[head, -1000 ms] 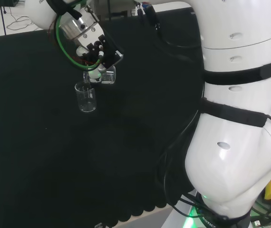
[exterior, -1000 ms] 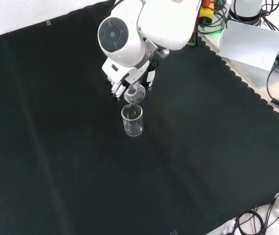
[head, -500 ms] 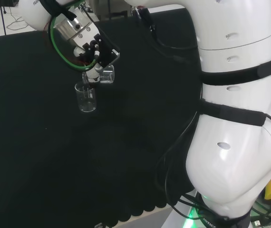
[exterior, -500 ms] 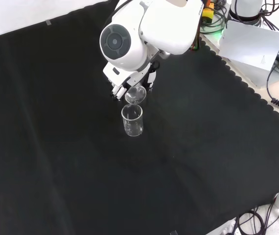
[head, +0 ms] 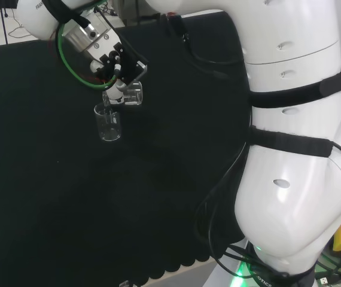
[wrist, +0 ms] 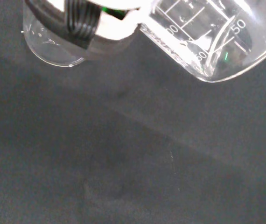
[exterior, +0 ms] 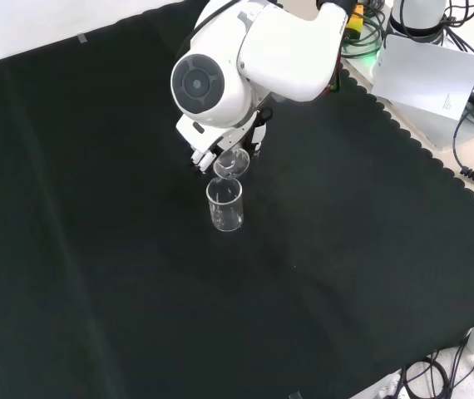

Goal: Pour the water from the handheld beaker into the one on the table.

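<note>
My hand (head: 118, 64) is curled round a small clear beaker (head: 133, 94), which is tipped on its side with its mouth toward a second clear beaker (head: 108, 122) standing upright on the black cloth. In the front view the held beaker (exterior: 231, 162) hangs just above the rim of the standing beaker (exterior: 224, 204), and the hand (exterior: 213, 148) shows under the arm's big white link. The wrist view has the tipped beaker (wrist: 207, 37) close up with printed marks, a finger (wrist: 79, 21) beside it, and the standing beaker (wrist: 49, 46) beyond.
The arm's white links (head: 296, 149) take up the right of the head view. Cables, a white box (exterior: 424, 75) and other gear lie past the cloth's scalloped edge in the front view. Open black cloth (exterior: 137, 316) spreads around the beakers.
The arm's wrist has rolled and shifted a little left in the head view, tipping the held beaker further over the standing one. The standing beaker has stayed put.
</note>
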Robot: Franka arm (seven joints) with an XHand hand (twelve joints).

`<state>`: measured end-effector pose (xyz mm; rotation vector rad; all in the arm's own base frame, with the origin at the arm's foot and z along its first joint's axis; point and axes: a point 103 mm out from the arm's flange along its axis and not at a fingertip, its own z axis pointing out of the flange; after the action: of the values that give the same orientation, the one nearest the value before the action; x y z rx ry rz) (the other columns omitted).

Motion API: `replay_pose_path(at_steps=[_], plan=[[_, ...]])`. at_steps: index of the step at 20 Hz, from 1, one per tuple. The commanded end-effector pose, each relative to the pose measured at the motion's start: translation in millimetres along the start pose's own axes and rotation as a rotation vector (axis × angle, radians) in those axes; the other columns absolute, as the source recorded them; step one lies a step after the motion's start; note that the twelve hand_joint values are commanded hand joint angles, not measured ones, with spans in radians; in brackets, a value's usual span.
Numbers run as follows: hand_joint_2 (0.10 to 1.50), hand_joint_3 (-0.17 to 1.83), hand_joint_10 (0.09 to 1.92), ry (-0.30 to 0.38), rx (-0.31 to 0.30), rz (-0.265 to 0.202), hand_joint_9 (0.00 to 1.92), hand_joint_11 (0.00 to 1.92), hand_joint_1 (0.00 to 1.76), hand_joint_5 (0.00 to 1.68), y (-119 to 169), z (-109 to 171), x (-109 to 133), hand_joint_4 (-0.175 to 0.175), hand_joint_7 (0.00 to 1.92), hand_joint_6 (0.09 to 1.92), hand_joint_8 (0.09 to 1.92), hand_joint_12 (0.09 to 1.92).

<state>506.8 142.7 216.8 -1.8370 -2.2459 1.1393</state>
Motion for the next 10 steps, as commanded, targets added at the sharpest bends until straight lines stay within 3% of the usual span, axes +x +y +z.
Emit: replay_pose_path(at_steps=[1,10], plan=[[1.08,-0.17,0.51,-0.038,0.013,0.013,1.33,0.96,1.41,1.07,-0.3,-2.9,2.7,-0.153,1.20,0.86,0.81,0.93],[1.08,-0.17,0.51,-0.073,0.038,0.024,1.33,0.96,1.41,1.07,-0.1,-6.4,3.8,-0.153,1.20,0.86,0.81,0.93]])
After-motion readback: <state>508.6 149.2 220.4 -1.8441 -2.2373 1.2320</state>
